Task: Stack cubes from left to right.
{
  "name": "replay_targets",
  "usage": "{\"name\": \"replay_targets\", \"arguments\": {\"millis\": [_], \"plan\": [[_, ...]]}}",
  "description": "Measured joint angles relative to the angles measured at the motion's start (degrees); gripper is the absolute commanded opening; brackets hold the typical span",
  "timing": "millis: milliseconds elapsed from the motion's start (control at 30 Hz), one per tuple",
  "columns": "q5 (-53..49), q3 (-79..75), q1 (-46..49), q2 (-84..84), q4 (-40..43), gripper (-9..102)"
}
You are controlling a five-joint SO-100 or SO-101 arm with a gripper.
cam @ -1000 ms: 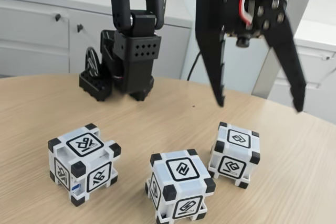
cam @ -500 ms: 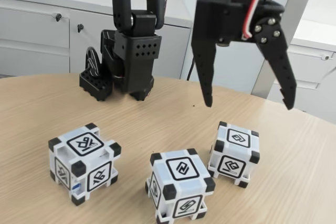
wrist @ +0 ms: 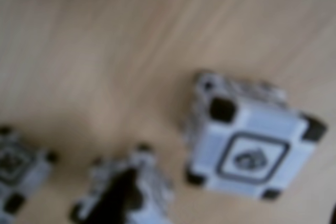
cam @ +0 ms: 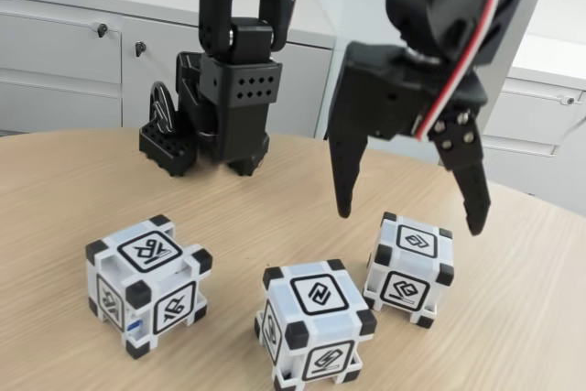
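From the fixed view, the black gripper [cam: 409,217] hangs above the wooden table [cam: 55,190] with its two fingers spread wide, holding nothing. Its fingertips sit just over the right cube [cam: 409,268], one to either side, clear of the top face. The middle cube [cam: 314,321] stands close beside the right one, nearer the camera, and the left cube [cam: 146,283] stands well apart. All three rest flat on the table, none stacked. The arm's base [cam: 220,107] sits at the back edge.

The wrist view is blurred. One cube [wrist: 252,142] lies right of centre, another [wrist: 18,169] at the left edge, and a third [wrist: 149,182] low in the middle, partly behind a dark fingertip [wrist: 118,198].
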Motion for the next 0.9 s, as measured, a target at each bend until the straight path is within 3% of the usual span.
{"name": "replay_targets", "arguments": {"millis": [400,900], "plan": [[2.72,-0.18,0.0,-0.26,-5.45,39],[5.8,-0.18,0.0,-10.28,-5.8,39]]}}
